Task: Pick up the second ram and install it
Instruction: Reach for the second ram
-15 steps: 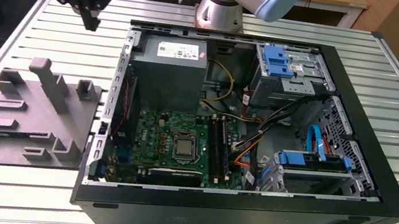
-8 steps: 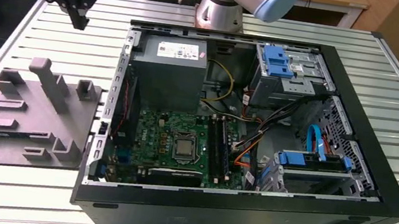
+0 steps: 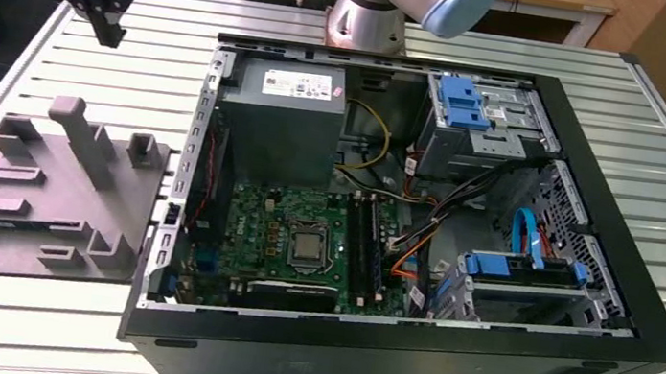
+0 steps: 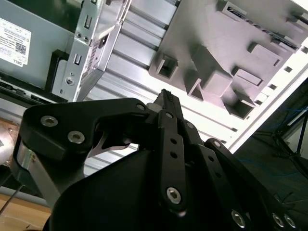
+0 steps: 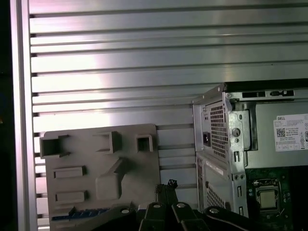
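My gripper hangs shut and holding nothing above the slatted table, near the far corner at the exterior view's left, beyond the grey moulded tray. In the first wrist view a dark-blue strip, the second ram, stands in holders on the tray, partly covered by my gripper's linkage. The closed fingertips point toward the tray in the second wrist view. The open computer case lies beside the tray, with the motherboard and its memory slots exposed.
Inside the case sit a grey power supply, blue-tabbed drive cages and loose cables. The arm's base stands behind the case. The slatted metal table lies bare between my gripper and the tray.
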You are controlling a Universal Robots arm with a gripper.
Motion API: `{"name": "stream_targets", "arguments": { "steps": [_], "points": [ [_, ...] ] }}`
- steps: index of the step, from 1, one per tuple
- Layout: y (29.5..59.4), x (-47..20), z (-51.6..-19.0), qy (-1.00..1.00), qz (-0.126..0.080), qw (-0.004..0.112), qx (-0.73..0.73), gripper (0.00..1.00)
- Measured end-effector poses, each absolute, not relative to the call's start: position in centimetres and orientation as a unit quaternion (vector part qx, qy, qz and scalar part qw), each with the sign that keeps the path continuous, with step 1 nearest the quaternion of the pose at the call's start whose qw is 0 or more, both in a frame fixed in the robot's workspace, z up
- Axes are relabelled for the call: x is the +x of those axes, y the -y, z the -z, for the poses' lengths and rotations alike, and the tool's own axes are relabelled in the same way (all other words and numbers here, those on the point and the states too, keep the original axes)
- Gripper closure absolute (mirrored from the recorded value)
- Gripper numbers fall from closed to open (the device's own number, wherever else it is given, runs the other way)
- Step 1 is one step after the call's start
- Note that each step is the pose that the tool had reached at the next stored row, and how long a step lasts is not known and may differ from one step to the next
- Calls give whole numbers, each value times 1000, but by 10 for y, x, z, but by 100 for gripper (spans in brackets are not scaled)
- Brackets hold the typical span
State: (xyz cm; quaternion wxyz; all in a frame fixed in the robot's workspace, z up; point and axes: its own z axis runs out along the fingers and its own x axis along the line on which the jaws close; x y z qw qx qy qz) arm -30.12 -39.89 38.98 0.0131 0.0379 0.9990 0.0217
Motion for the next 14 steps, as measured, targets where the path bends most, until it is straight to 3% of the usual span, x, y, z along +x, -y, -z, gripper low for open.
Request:
{"name": "stream_targets", "arguments": {
  "steps": [14],
  "points": [
    [399,-345,-389,-999,-22,13,38,90]
  ]
}}
